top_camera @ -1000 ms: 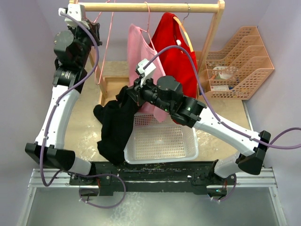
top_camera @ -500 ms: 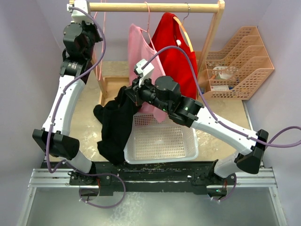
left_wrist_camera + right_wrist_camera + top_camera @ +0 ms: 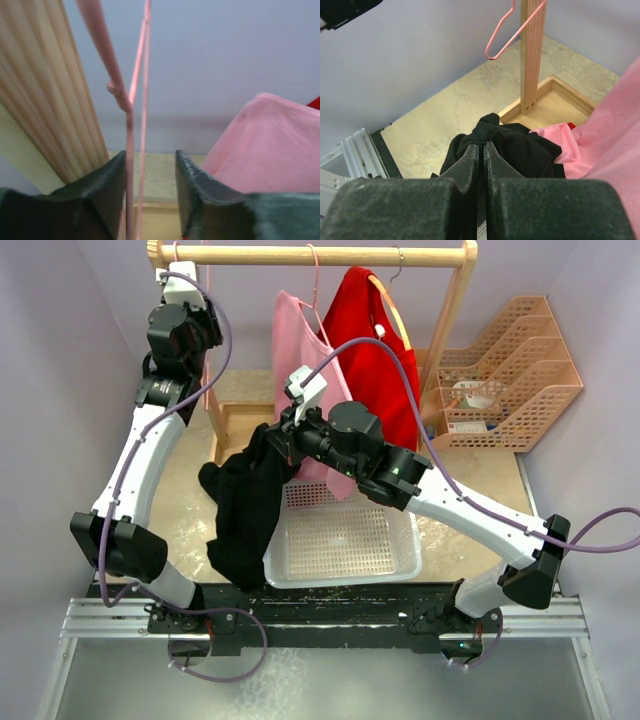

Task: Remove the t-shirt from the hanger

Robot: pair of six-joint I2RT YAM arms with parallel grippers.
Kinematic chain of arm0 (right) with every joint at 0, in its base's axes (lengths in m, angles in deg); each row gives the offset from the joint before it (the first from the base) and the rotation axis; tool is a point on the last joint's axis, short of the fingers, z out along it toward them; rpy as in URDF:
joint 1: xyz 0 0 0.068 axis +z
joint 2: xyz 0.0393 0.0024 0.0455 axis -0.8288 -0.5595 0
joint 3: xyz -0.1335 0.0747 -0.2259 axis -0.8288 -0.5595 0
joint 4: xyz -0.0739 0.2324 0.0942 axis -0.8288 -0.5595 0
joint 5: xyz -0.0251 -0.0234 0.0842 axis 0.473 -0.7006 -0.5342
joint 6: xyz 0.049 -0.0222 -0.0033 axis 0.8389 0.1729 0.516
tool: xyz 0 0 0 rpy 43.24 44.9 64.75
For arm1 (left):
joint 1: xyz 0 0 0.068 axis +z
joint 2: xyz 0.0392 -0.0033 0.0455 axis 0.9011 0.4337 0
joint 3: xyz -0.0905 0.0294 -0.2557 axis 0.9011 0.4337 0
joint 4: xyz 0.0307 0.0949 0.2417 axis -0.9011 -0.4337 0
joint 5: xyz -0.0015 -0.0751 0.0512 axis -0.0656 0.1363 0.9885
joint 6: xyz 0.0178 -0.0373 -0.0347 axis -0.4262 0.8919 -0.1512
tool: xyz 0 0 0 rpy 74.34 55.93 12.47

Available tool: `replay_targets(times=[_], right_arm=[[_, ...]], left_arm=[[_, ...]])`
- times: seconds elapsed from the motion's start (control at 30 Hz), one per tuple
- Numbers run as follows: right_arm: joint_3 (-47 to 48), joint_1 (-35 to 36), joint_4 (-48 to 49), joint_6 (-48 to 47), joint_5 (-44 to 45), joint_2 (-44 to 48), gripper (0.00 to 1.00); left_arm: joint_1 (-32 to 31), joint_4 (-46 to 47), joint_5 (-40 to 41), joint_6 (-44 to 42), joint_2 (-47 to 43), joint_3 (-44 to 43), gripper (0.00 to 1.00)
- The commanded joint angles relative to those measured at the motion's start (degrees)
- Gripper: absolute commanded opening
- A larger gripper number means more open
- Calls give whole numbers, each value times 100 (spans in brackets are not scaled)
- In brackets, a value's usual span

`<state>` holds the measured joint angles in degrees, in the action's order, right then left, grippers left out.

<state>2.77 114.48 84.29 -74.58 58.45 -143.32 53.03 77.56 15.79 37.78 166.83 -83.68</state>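
Three garments were in view, and only one was off the rail. The black t-shirt (image 3: 240,510) hung bunched from the right claw (image 3: 272,435), drooping over the left rim of the single white basket (image 3: 345,545) towards the counter (image 3: 480,475). In the right wrist view the right claw (image 3: 481,146) was pinched closed on a gathered fold of the black t-shirt (image 3: 520,145), with no gap showing between the fingers.

The other two garments, a pink top (image 3: 295,350) and a red top (image 3: 375,360), each hung on its own hanger from the wooden rod (image 3: 320,255). With the bare one at the left end, that made three hangers on the rod.

The left claw (image 3: 205,318) was raised near the left end of the rod. In the left wrist view the left claw (image 3: 150,165) stood parted, with the wires of the bare pink hanger (image 3: 129,140) running down between its two fingers, closer to the left one. I could not tell whether a finger touched the wire. The rack post (image 3: 50,100) stood to the left there and the pink top (image 3: 265,145) lay to the right.

One peach file rack (image 3: 510,380) sat on the counter at the far right, well apart from both claws.
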Motion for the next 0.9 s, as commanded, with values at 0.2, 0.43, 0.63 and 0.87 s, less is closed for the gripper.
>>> replay_targets(times=[0.2,0.43,0.63,0.87], right_arm=[[851,30,-65,-450,275,-97,0],[1806,30,-425,-1057,340,-141,0],[3040,30,-290,-1877,198,-172,0],[3833,30,571,-2542,72,185,0]], left_arm=[[24,323,-155,181,-1391,430,93],[19,156,-185,531,-2523,1031,99],[22,-45,-119,572,-3203,1139,99],[19,-305,15,528,-3682,1163,99]])
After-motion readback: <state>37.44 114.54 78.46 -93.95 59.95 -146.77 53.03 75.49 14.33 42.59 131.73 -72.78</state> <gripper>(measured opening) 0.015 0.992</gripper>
